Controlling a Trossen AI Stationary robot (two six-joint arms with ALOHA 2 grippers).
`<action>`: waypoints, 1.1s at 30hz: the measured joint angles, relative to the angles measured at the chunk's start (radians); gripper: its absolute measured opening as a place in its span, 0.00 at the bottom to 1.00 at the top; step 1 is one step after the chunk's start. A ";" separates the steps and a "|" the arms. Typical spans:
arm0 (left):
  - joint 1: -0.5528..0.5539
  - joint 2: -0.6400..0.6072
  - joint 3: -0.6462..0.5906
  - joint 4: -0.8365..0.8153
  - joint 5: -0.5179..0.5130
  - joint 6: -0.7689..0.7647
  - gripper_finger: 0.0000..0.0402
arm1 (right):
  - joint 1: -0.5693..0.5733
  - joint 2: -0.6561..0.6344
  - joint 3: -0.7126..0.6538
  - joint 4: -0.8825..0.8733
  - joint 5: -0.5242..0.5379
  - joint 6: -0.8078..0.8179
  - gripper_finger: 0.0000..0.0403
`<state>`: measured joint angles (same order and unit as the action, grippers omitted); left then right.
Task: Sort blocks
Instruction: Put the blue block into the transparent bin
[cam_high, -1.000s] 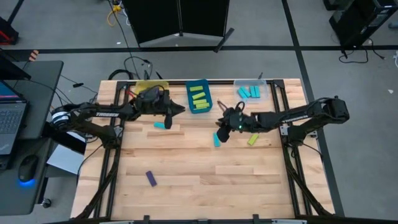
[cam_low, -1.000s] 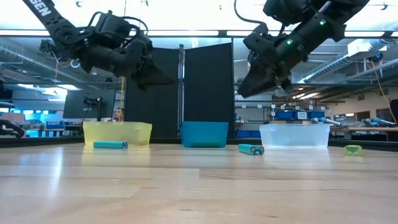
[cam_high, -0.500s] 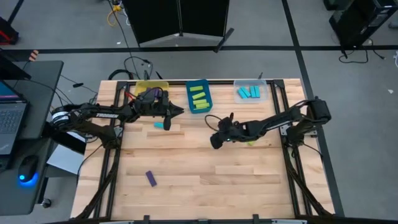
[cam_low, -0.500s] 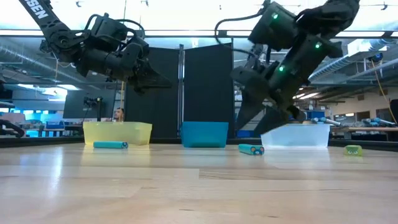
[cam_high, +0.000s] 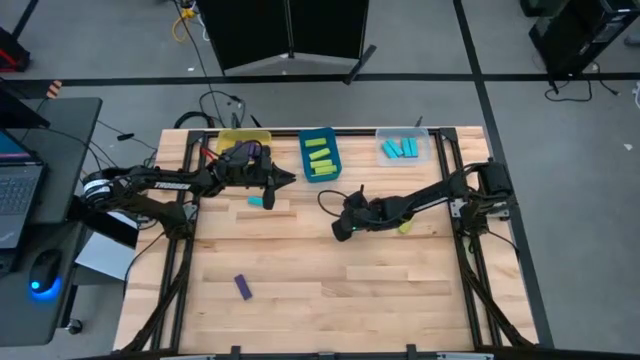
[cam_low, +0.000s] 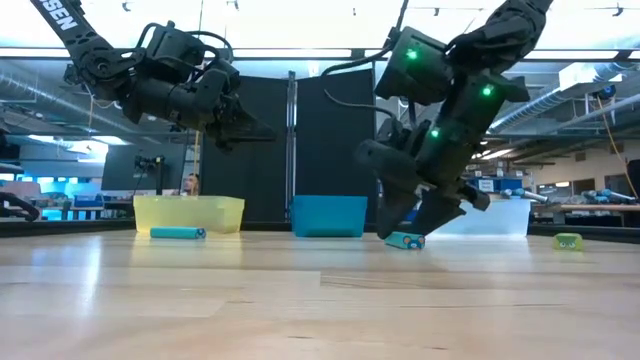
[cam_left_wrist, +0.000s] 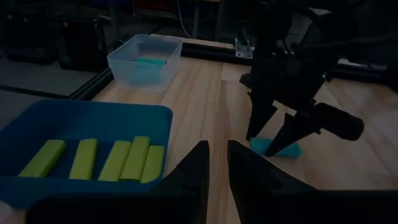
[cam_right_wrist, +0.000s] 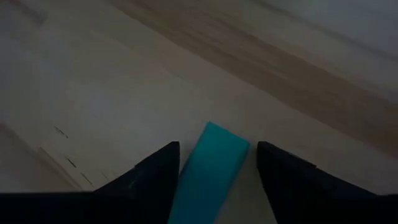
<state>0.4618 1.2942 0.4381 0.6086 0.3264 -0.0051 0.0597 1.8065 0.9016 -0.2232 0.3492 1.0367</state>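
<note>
Along the far edge of the pale wooden slatted table (cam_high: 300, 280), three bins in a row. Translucent yellow plastic bin (cam_high: 246, 138) toward the left, partly hidden beneath the left arm, contents not readable. Blue plastic bin (cam_high: 321, 155) in the middle, holding five lime yellow-green rectangular bars (cam_left_wrist: 99, 158) laid side by side. Clear plastic bin (cam_high: 404, 147) toward the right, holding cyan bars (cam_high: 400, 149).

Near half of the tabletop mostly bare, only a single purple bar (cam_high: 242, 287) lying toward the near left. Black frame rails along both side edges.

Right gripper (cam_low: 407, 222) down at mid-table, fingers spread wide and straddling a cyan rectangular bar (cam_right_wrist: 208, 165) flat on the wood; bar between the fingertips, neither finger clearly touching it. Just beside that arm, toward the right edge, a lime yellow-green bar (cam_high: 405, 227) loose on the table. Another cyan bar (cam_high: 261, 201) lying left of centre, just in front of the yellow bin, under the left arm's reach.

Left gripper (cam_left_wrist: 212, 163) raised above the table between the yellow and blue bins, fingers close together with a narrow gap, gripping nothing visible.

Beyond the left table edge, a desk with a laptop (cam_high: 18, 195) and a mouse (cam_high: 44, 270). Dark panel (cam_low: 290, 150) standing behind the bins; workshop shelving farther back.
</note>
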 joint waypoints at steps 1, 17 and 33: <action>0.000 0.000 0.000 0.000 0.000 0.000 0.16 | 0.000 0.000 0.000 -0.008 0.000 0.000 0.54; 0.000 0.000 0.000 -0.002 0.000 -0.007 0.16 | -0.136 -0.106 -0.006 -0.102 -0.170 -0.330 0.30; 0.000 0.000 0.000 0.003 -0.001 -0.008 0.16 | -0.748 -0.416 -0.003 -0.203 -0.151 -0.651 0.31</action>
<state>0.4618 1.2942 0.4385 0.6121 0.3256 -0.0128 -0.6887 1.3907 0.8982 -0.4266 0.1982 0.3855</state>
